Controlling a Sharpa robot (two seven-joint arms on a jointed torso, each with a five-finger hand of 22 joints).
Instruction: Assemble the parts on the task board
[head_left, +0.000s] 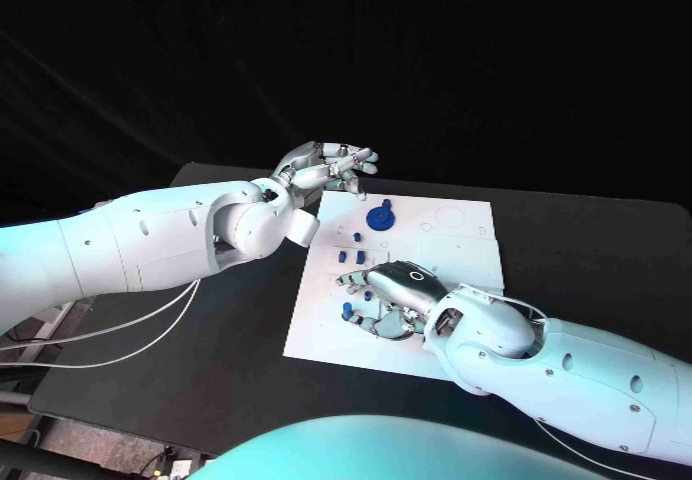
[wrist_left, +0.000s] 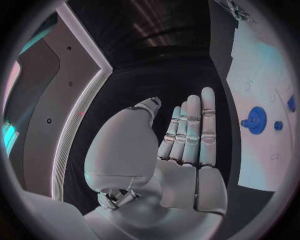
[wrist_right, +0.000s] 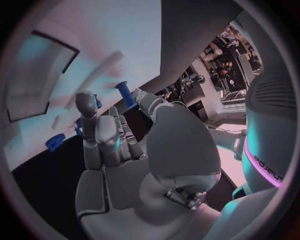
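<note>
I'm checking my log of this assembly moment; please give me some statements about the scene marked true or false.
1. The left hand holds a blue part. False: it is open, holding nothing.
2. The round blue part lies on the task board. True.
3. The right hand is over the task board. True.
4. The left hand is above the board's middle. False: it is at the board's far left corner.
</note>
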